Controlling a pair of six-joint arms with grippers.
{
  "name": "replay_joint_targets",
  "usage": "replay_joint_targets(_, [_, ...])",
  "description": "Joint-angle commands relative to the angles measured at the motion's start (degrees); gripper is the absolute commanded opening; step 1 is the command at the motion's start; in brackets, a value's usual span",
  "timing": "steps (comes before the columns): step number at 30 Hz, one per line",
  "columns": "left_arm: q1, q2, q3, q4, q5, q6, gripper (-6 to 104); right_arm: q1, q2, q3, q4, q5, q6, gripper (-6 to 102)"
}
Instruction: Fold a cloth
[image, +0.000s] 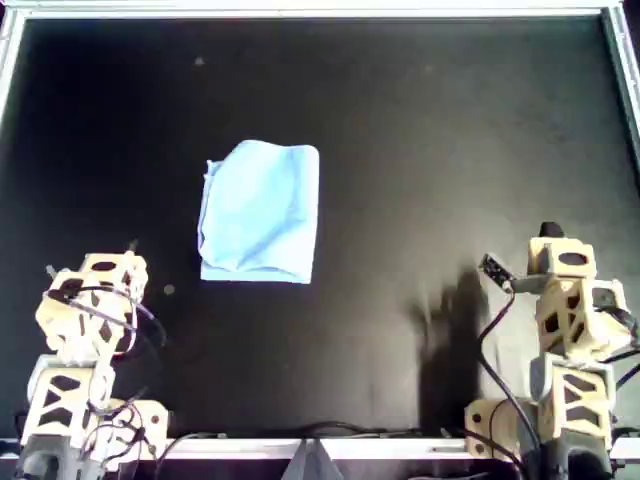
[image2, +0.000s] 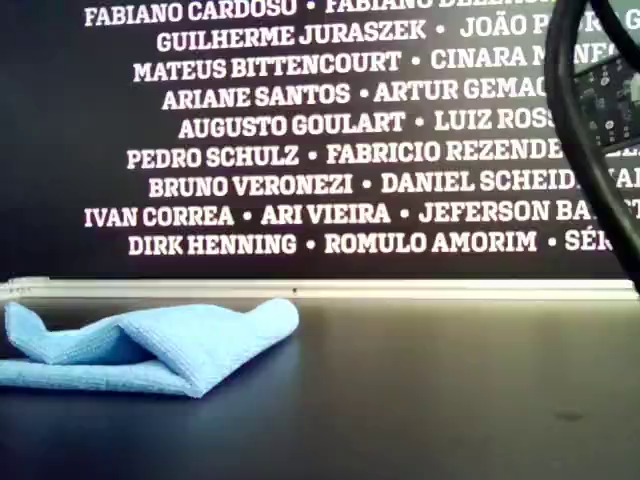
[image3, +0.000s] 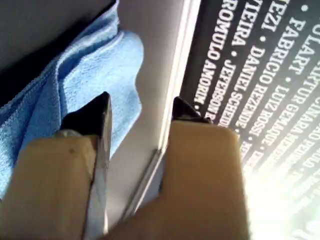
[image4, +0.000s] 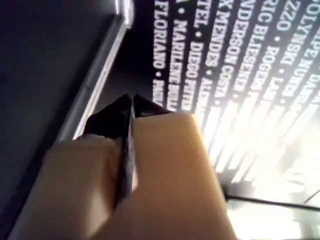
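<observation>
Nearest the overhead camera's lower edge stand the two arm bases. The left arm (image: 90, 320) sits at about 8 o'clock in the overhead view, the right arm (image: 570, 320) at about 4 o'clock; both are drawn back, well apart from the work piece.

Left gripper (image3: 140, 107): in the left wrist view its two dark fingertips (image3: 95, 112) are parted by a moderate gap and nothing lies between them. The cloth is seen beyond the tips, not touching them.

Right gripper (image4: 131, 107): in the right wrist view the fingertips (image4: 112, 117) are pressed together with no gap visible and nothing between them.

Table (image: 420, 150): a black, matte surface with a pale metal rim along its edges.

The cloth (image: 260, 212): light sky-blue, lying on the table at about 10 o'clock from the centre of the overhead view, left of the midline. It is folded into a rough upright rectangle, with loose, slightly ragged layers showing along its left side in that view. In the exterior view the cloth (image2: 150, 345) lies at about 8 o'clock, doubled over, its upper layer arching into a soft rounded fold.

Farthest, behind the rim, a dark wall (image2: 300, 130) carries rows of white printed names.
</observation>
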Motion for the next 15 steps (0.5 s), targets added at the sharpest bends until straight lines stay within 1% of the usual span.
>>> replay_joint_targets(1, [1.32,1.14,-0.70,-0.35,0.00,-0.18,42,0.70,2.20,0.79,-1.14,0.00,0.18,-2])
replay_joint_targets(2, [1.32,1.49,-0.70,-0.35,0.00,-0.18,42,0.70,2.90,0.79,-1.14,0.09,-0.18,-2])
replay_joint_targets(3, [1.32,1.85,-0.70,-0.35,0.00,-0.18,42,0.79,3.87,0.79,-1.14,-0.70,0.00,-2])
replay_joint_targets(5, [1.32,3.52,-0.70,-0.35,0.00,-0.18,42,0.88,7.29,0.79,-1.14,-0.35,-0.18,-2])
replay_joint_targets(6, [1.32,4.75,-0.70,-0.35,0.00,-0.18,42,0.88,9.32,0.79,-1.14,-0.70,-0.18,-2])
replay_joint_targets(11, [1.32,6.59,-0.70,-0.35,0.00,-0.18,42,1.49,17.31,0.79,-1.14,-0.70,-0.18,-2])
replay_joint_targets(14, [1.32,6.06,-0.70,-0.18,0.00,-0.18,42,6.94,17.67,0.79,0.88,0.09,-0.18,-2])
replay_joint_targets(15, [1.32,6.06,-0.70,0.35,0.09,-0.18,42,8.88,18.02,0.79,2.64,-0.18,-0.18,-2])
